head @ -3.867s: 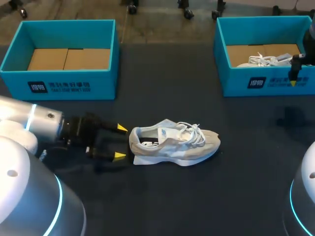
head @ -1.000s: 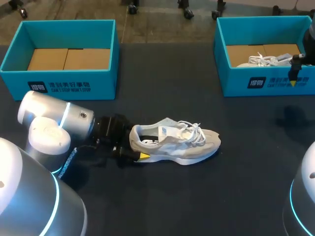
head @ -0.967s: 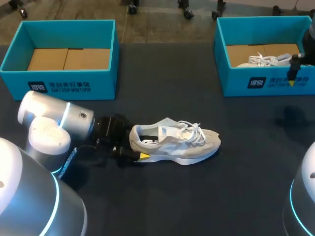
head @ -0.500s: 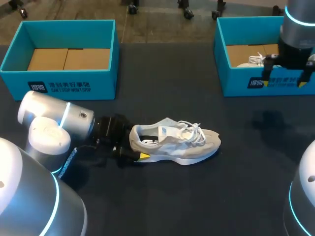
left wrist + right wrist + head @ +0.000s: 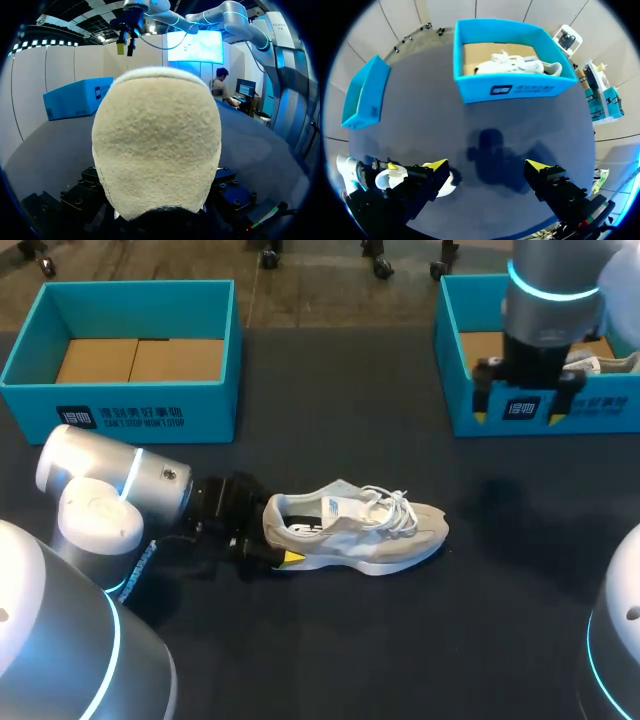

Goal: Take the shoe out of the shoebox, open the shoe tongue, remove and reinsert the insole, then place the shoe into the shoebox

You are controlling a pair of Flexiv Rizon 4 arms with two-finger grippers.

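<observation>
**Shoe out on the bench, tongue and insole yet to come**

Your shoe (image 5: 355, 530) lies in the middle of the bench (image 5: 350, 660), heel toward the left edge, toe toward the right, so step one looks done. Your left pincer (image 5: 272, 538) is right up at the heel, which fills its wrist view. It has clamped on. Your right pincer (image 5: 519, 412) hangs wide open and empty near the far right corner, in front of the right shoebox (image 5: 600, 412), where a second shoe (image 5: 600, 365) sits. Laces lie across the tongue. Tongue, insole and boxing-up all look to remain.

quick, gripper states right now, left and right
Left gripper: closed on the heel of the shoe, gripping it.
Right gripper: open, holding nothing.
</observation>
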